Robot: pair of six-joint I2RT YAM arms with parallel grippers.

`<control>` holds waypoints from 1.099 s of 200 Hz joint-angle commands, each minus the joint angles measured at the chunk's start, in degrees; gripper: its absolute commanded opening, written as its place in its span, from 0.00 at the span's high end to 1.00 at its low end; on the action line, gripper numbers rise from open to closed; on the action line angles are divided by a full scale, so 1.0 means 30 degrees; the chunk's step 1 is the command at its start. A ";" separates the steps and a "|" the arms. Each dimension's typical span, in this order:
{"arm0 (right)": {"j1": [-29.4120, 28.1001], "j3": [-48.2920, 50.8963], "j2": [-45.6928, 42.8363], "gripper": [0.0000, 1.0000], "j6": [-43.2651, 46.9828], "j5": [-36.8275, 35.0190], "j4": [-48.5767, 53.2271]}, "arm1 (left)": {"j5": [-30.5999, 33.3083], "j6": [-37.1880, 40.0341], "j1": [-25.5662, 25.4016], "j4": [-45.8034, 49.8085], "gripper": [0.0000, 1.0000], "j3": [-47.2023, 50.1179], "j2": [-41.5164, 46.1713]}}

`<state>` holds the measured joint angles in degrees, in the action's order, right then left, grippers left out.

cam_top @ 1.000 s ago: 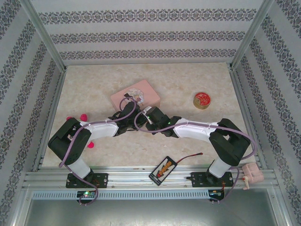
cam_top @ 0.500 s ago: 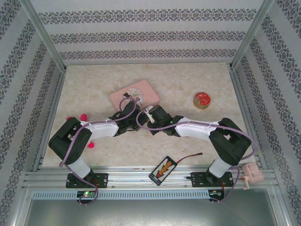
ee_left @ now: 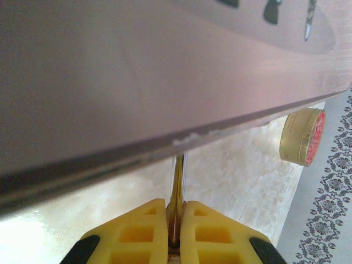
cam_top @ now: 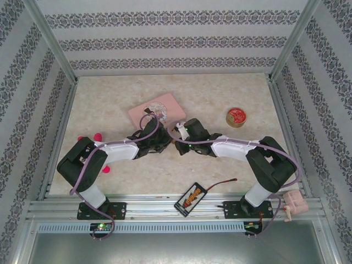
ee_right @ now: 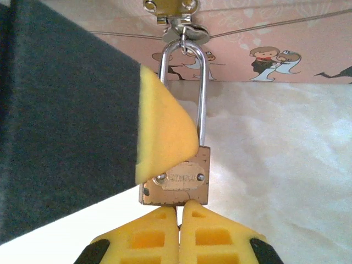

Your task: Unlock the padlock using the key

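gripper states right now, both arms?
left gripper: closed on the padlock.
right gripper: closed just below the padlock; whether it holds anything cannot be told.

The tin (cam_top: pixel 170 107) lies centrally on the counter (cam_top: pixel 220 93). The padlock (ee_right: pixel 184 179) hangs from its 5 o'clock edge. A round tin (cam_top: pixel 236 117) stands at the tin's 3 o'clock, well apart; small balls (cam_top: pixel 98 136) at 8 o'clock.

Padlock (ee_right: pixel 179 181): brass body, silvery shackle. Fingers (ee_right: pixel 148 242): yellow. Tin (cam_top: pixel 170 104): pink, printed with cartoon figures. Round tin (cam_top: pixel 236 117) at 3 o'clock: gold, red lid. Counter (cam_top: pixel 220 93): cream marbling. Walls (cam_top: pixel 165 38): white with grey damask stripes. Arms (cam_top: pixel 231 148): black and white, with purple cables (cam_top: pixel 82 170).
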<state>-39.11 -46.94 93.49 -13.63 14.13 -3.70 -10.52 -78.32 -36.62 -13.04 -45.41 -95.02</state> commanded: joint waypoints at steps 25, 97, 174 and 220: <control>0.1240 0.0818 -0.0051 1.00 -0.2556 0.5098 -0.3227 | -0.1121 -0.0179 0.0107 -0.0400 1.00 0.0137 -0.0142; 0.2695 0.1744 -0.0161 1.00 -0.5417 0.8064 -0.5878 | -0.1092 -0.0112 0.0107 -0.0777 1.00 0.0429 -0.0083; 0.3013 0.1496 0.0474 1.00 -0.7119 0.8078 -0.5844 | -0.1205 -0.0287 0.0107 -0.1306 0.98 0.0604 -0.0201; 0.3165 0.2077 0.0565 1.00 -0.9430 0.7880 -0.6403 | -0.1150 -0.0376 0.0107 -0.1572 0.78 0.0634 -0.0230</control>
<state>-30.11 -41.08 94.85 -36.91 36.75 -16.99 -11.94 -78.52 -36.62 -15.86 -44.47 -95.00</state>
